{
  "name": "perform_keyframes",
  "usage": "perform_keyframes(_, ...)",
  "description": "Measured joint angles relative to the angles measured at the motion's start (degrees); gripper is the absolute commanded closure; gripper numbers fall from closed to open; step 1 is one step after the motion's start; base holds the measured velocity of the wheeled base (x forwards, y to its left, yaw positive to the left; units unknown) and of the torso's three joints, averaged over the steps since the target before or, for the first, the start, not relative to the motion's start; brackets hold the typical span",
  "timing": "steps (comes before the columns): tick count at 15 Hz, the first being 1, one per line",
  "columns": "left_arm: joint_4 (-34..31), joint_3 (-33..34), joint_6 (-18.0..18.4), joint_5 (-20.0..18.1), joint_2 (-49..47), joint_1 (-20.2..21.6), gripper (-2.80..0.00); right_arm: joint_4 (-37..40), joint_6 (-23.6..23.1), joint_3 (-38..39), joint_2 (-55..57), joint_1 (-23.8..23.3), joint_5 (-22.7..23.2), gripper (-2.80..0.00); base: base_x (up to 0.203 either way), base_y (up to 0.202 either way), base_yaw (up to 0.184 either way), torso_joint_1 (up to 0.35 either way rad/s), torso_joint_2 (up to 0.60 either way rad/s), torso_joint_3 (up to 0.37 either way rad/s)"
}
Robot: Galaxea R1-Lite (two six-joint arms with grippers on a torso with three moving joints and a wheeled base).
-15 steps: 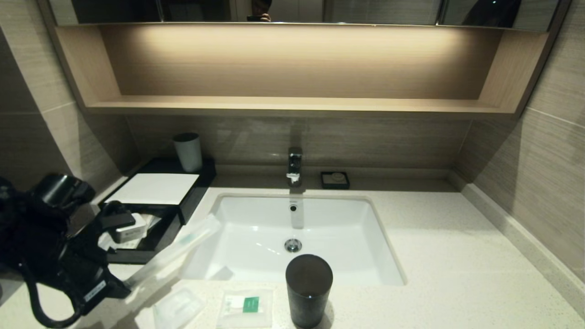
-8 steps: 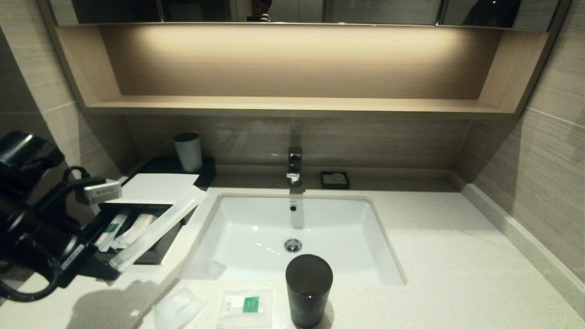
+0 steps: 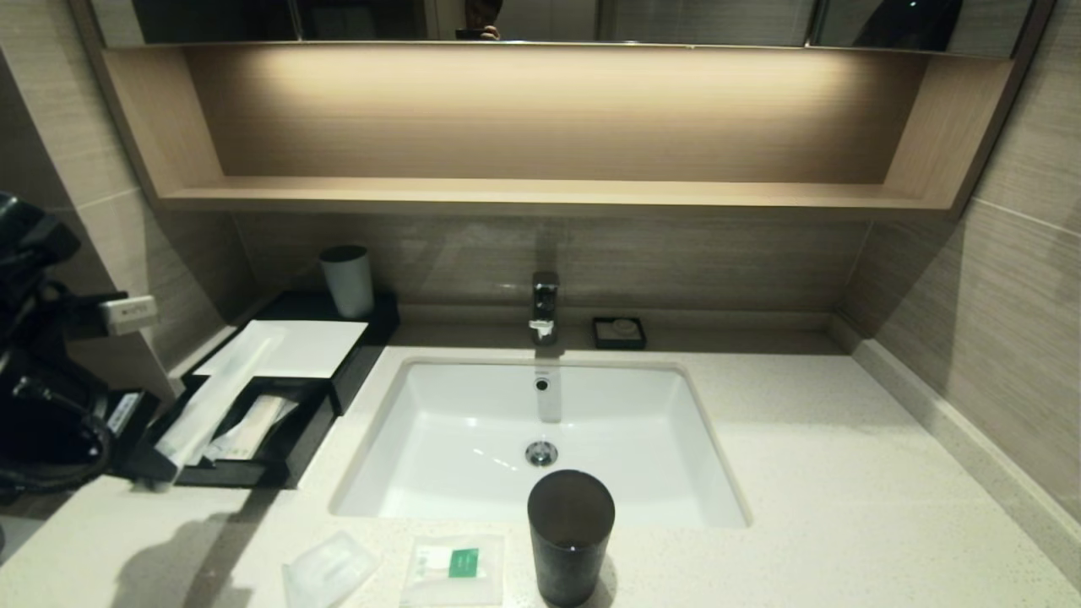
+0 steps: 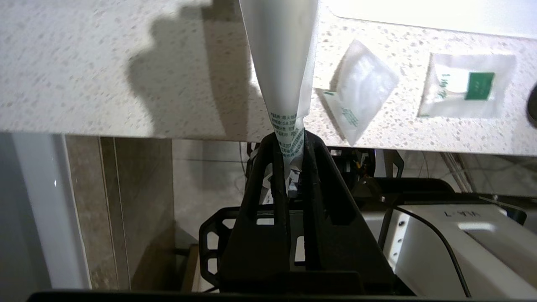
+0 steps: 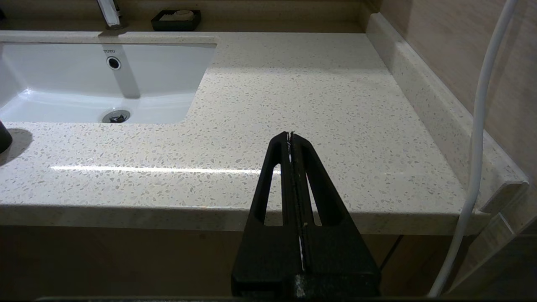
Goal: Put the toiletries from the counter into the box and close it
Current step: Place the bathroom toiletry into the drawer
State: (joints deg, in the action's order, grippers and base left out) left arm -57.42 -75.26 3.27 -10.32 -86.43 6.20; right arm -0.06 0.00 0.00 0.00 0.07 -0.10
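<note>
My left gripper (image 4: 289, 140) is shut on the printed end of the long toothbrush sleeve (image 4: 281, 50). In the head view the sleeve (image 3: 215, 397) slants over the left side of the black box's (image 3: 359, 359) open drawer (image 3: 296, 439), its far end over the white top panel (image 3: 304, 346). Wrapped items (image 3: 253, 426) lie in the drawer. The small clear packet (image 3: 329, 570) and the square green-label sachet (image 3: 456, 567) lie on the counter (image 3: 844, 507) at its front edge; both show in the left wrist view, packet (image 4: 361, 88) and sachet (image 4: 465, 86). My right gripper (image 5: 290, 136) is shut and empty at the counter's front right.
A tall dark cup (image 3: 570, 536) stands right of the sachet, in front of the sink (image 3: 473, 397). A white cup (image 3: 348, 279) stands on the box's back. A faucet (image 3: 545, 304) and a black soap dish (image 3: 619, 332) are at the back wall.
My left arm has lifted and turned, swinging the sleeve from over the counter beside the sink's left rim to over the open drawer. The packet and sachet have not moved.
</note>
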Motion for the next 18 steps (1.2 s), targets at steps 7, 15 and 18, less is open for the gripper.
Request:
perform_keyframes(7,-13.7,-12.2,-3.1,5.6,-4.6,5.8,0.0,0.0,0.0,0.0,0.0,0.0,0.0,0.0,0.0,0.0,0.0,0.0,0.0,0.0)
perform_keyframes(15,-21.1,-18.1,-2.2,12.5,-13.9,8.4,0.0,0.0,0.0,0.0,0.0,0.0,0.0,0.0,0.0,0.0,0.0,0.0,0.0,0.0)
perform_keyframes(18,-24.3,-21.1,1.1,12.5,-15.8,9.3,0.0,0.0,0.0,0.0,0.0,0.0,0.0,0.0,0.0,0.0,0.0,0.0,0.0,0.0)
